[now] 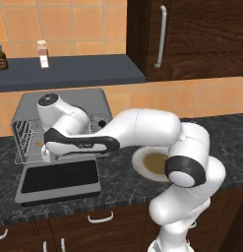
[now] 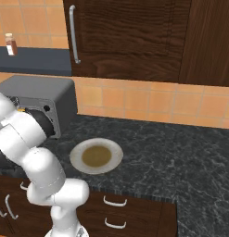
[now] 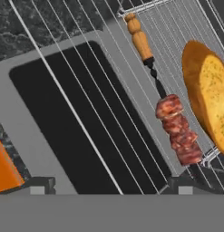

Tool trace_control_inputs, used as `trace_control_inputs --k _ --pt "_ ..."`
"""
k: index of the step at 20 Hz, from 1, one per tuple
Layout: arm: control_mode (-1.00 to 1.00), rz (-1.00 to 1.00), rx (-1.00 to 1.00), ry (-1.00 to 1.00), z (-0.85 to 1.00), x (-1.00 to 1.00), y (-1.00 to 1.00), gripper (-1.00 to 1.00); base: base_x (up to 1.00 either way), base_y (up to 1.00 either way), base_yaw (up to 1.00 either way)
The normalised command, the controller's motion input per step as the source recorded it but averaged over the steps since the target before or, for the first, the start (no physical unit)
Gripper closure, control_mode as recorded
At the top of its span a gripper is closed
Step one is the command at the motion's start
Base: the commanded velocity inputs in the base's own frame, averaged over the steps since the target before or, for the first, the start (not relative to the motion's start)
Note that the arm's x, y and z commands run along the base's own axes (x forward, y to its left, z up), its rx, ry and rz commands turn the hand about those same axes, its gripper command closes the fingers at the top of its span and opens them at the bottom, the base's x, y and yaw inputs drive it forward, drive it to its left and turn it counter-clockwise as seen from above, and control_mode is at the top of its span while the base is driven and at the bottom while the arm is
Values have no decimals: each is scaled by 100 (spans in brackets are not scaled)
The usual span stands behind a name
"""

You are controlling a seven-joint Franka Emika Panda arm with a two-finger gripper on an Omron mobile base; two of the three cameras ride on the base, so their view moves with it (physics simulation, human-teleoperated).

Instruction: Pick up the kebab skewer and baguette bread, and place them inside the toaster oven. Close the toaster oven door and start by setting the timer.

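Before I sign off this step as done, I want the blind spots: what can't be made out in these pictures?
- Knobs on the toaster oven: left base view, arm covers the panel; right base view shows one small knob.
- Baguette bread: hand view, right edge cuts it off.
- Kebab skewer: hand view, its far tip is lost behind the tool's finger.
- Toaster oven door: handle not discernible.
- Shelf jars: too small to read.

We see the baguette bread (image 3: 208, 97) cut off by the hand view's right edge, and our arm hides much of the toaster oven (image 1: 91, 101) from the base views.
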Motion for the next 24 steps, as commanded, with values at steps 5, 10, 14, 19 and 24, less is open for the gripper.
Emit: trace_control_inputs --k 5,10,14,19,24 --pt "-100 -63 26 -25 0 -27 -9 -100 0 0 0" --pt "-100 -44 27 -33 -2 0 2 -100 0 0 0" --pt "-100 -34 31 -18 0 -5 1 -100 0 0 0" --pt "-100 -29 30 -5 0 -15 0 -100 0 0 0" --pt "-100 -6 4 8 3 -5 0 -100 0 0 0"
